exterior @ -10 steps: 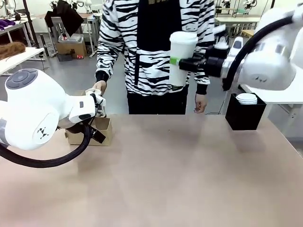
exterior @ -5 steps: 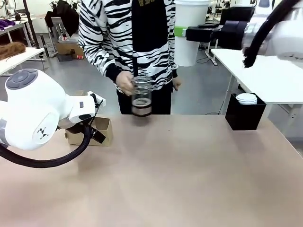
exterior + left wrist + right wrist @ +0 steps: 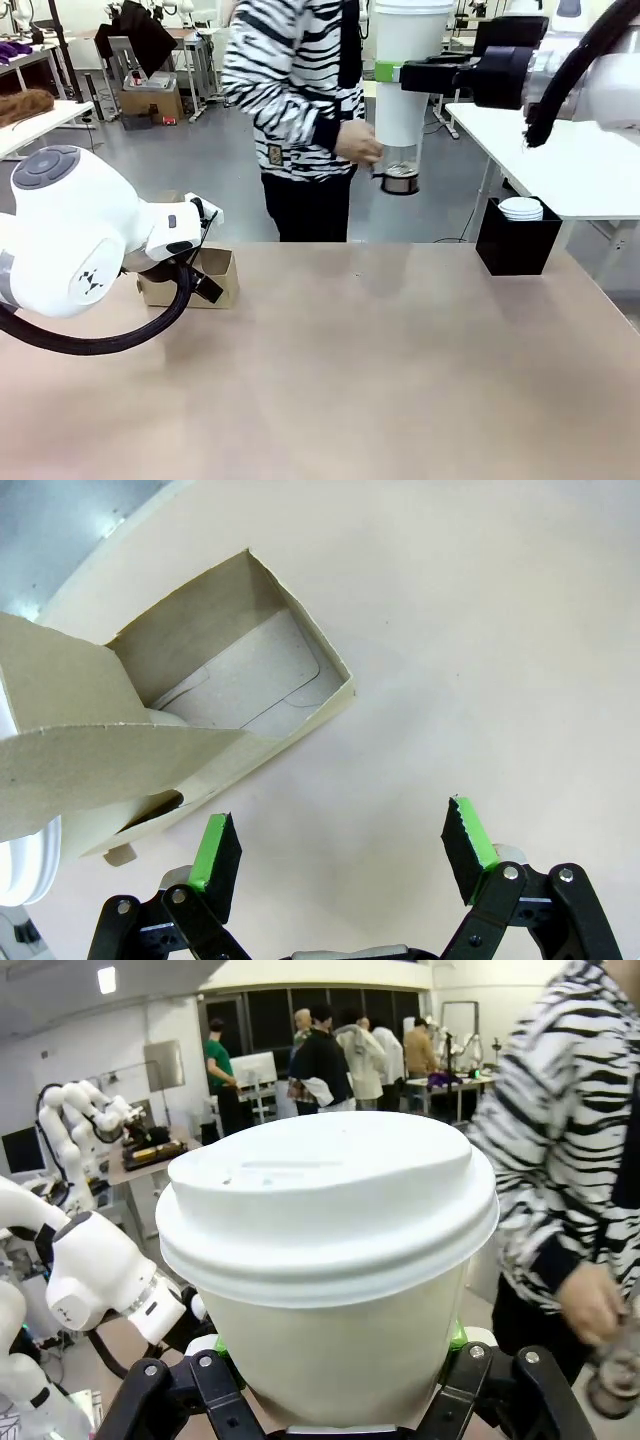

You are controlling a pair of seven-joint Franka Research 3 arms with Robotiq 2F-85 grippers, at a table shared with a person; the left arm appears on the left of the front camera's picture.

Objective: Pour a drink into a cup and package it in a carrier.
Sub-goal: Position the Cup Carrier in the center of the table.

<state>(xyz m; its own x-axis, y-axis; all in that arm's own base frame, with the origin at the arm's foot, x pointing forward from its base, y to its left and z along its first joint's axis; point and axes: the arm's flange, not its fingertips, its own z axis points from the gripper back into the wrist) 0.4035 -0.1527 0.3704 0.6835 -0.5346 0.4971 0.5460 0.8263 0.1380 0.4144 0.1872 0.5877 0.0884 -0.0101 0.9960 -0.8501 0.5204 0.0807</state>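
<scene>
My right gripper (image 3: 398,72) is shut on the tall white cup (image 3: 410,90), which wears a white lid, and holds it upright high over the table's far edge. Up close, the cup (image 3: 330,1260) stands between the right gripper's (image 3: 335,1375) fingers. A person's hand holds a glass carafe (image 3: 399,178) just below and behind the cup, with a little of the dark drink (image 3: 400,184) at its bottom; the carafe (image 3: 612,1385) is blurred in the right wrist view. The brown cardboard carrier (image 3: 212,278) stands at the left, partly behind my left arm. My left gripper (image 3: 340,855) hangs open beside the carrier (image 3: 200,695).
A black box (image 3: 516,248) with a stack of white lids (image 3: 520,208) stands at the table's far right. The person in a striped top (image 3: 290,90) stands at the far edge. The tabletop (image 3: 380,370) lies bare in the middle and front.
The person has stepped right and lifted the carafe from the table up to the cup. My right gripper raised the cup earlier and now holds it still. The left arm has not moved.
</scene>
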